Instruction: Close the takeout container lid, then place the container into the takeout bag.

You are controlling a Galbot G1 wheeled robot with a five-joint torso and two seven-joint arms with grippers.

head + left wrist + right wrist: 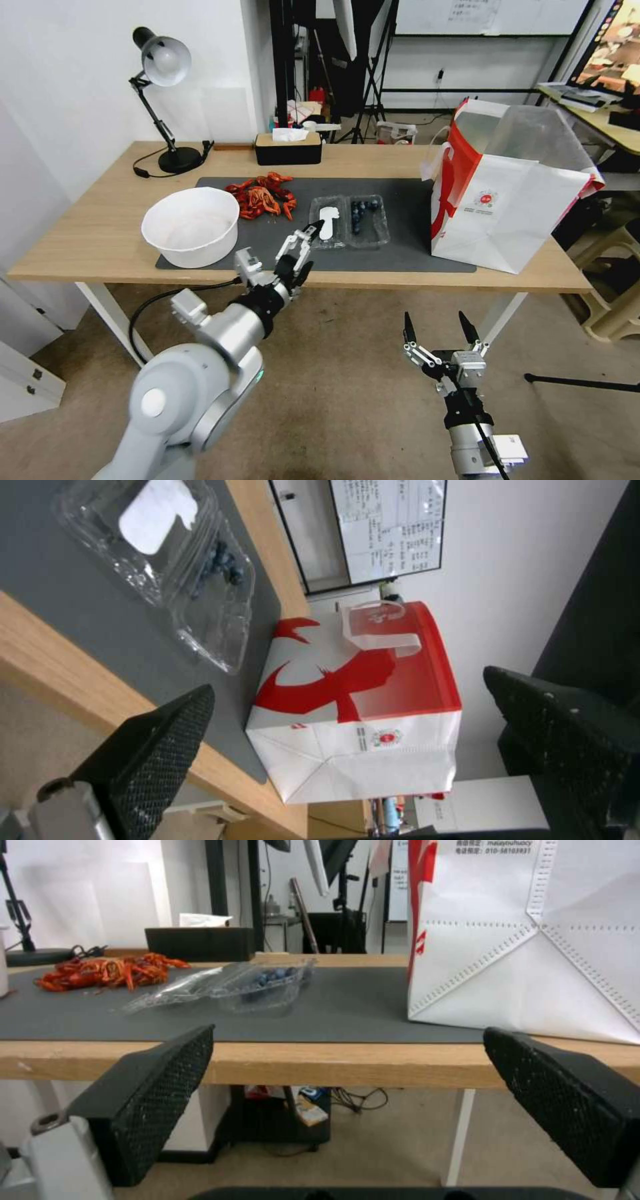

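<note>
The takeout container (351, 222) lies flat and open on the grey mat (400, 257), with dark berries in its right half (365, 215). Its lid (327, 224) is the left half and carries the white oblong piece. My left gripper (307, 249) is open at the table's front edge, one fingertip just at the lid's near-left corner. In the left wrist view the container (200, 580) is beyond the fingers (157, 750). The takeout bag (510, 200) stands open on the table's right end. My right gripper (440, 330) is open in front of the table at about tabletop height, facing the container (250, 985) and bag (533, 940).
A large white bowl (191, 227) stands on the mat's left end, with a pile of red crayfish (262, 195) behind it. At the back are a black tissue box (288, 148) and a desk lamp (163, 107). A second desk (600, 113) stands to the right.
</note>
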